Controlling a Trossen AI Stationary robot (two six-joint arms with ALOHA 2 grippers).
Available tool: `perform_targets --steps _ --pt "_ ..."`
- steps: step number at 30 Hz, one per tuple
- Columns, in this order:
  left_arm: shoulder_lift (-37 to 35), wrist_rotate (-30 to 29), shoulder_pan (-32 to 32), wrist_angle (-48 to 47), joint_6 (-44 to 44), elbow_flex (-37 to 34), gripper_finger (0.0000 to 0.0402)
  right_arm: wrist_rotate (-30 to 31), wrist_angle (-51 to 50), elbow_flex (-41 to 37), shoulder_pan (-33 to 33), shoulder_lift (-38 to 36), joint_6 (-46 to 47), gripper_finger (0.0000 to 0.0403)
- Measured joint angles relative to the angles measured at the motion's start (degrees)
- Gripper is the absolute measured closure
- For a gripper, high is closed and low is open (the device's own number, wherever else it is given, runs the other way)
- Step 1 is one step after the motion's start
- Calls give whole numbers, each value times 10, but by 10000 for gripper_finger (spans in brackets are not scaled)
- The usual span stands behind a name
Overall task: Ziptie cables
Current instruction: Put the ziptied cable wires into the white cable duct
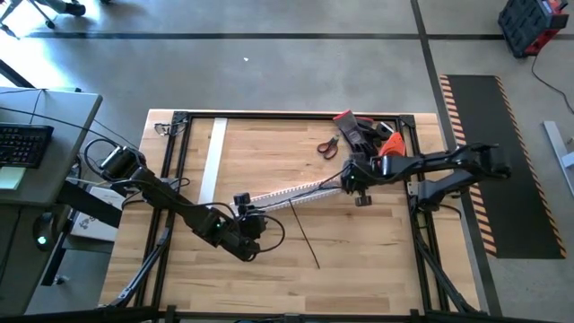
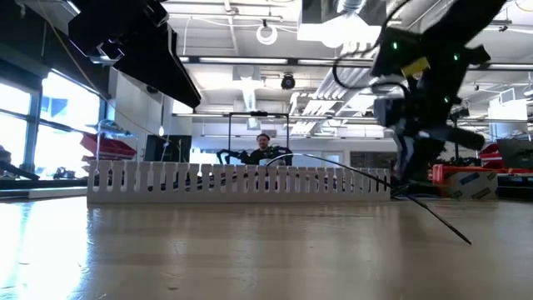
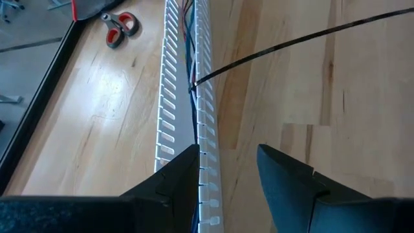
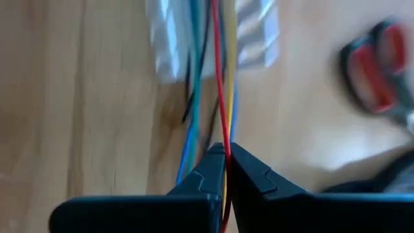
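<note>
The right gripper (image 4: pixel 226 152) sits pinched down tight on the thin coloured cables (image 4: pixel 220 84), a red wire running straight between its dark fingertips, with blue, green and yellow strands alongside. Those cables spill out of the end of the long white comb-toothed plastic duct (image 1: pixel 278 191), which lies slantwise across the middle of the pale wooden worktop (image 1: pixel 377 242). At the duct's other end the left gripper (image 3: pixel 226 162) stands moderately open, one finger (image 3: pixel 178 171) well above the duct's toothed wall, the other out over bare wood, gripping nothing. A thin black strip (image 1: pixel 305 235) crosses the duct and trails over the boards toward the near edge. Red-handled scissors (image 1: pixel 327 144) lie near the far rim, beside a heap of red and black tools (image 1: pixel 372 135). No readable writing shows. Open wood spreads out on the near side of the duct; a black frame (image 1: pixel 287 117) rims the worktop.
</note>
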Motion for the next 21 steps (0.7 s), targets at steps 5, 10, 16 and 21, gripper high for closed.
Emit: perform_targets --steps 5,10,16,21 --pt "0 0 0 -1 0 0 264 3 31 -41 -9 27 -1 403" --pt "0 0 0 -1 4 0 264 25 35 -43 -1 34 13 394" --pt "0 1 0 0 1 0 264 74 -15 12 24 34 13 317" --pt "0 8 0 0 -1 0 264 155 -129 88 47 34 61 259"
